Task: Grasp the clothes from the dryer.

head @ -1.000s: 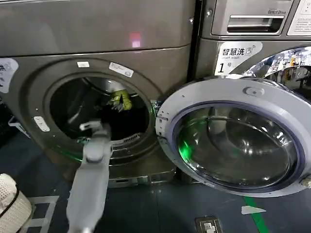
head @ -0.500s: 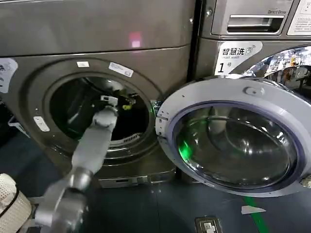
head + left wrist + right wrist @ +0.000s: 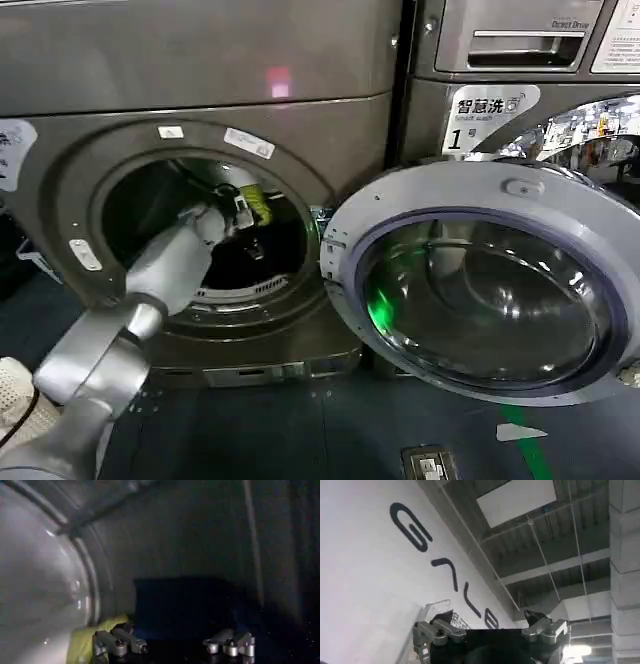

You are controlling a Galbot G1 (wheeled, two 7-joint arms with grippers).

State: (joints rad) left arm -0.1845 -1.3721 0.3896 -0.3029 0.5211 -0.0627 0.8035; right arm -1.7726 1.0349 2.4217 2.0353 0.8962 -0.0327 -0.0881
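The dryer [image 3: 200, 60] is a dark bronze-grey front-loader, and its round glass door [image 3: 480, 285] is swung open to the right. My left arm reaches through the porthole, with my left gripper [image 3: 238, 207] inside the drum right beside the yellow-green piece of the clothes [image 3: 258, 205]. In the left wrist view, my left gripper [image 3: 175, 647] is open. The dark navy piece [image 3: 185, 605] lies just ahead between the fingers, and the yellow-green piece [image 3: 85, 642] sits by one fingertip [image 3: 131, 644]. My right gripper [image 3: 492, 632] is open and holds nothing, raised toward a ceiling.
A second machine with a shiny chrome door ring [image 3: 570, 125] stands to the right, behind the open door. A white perforated basket [image 3: 14, 395] sits on the floor at the lower left. A green strip [image 3: 530, 445] runs across the dark floor.
My left arm has pushed from the porthole's lower rim deeper into the drum, up to the yellow-green piece. The door has not moved.
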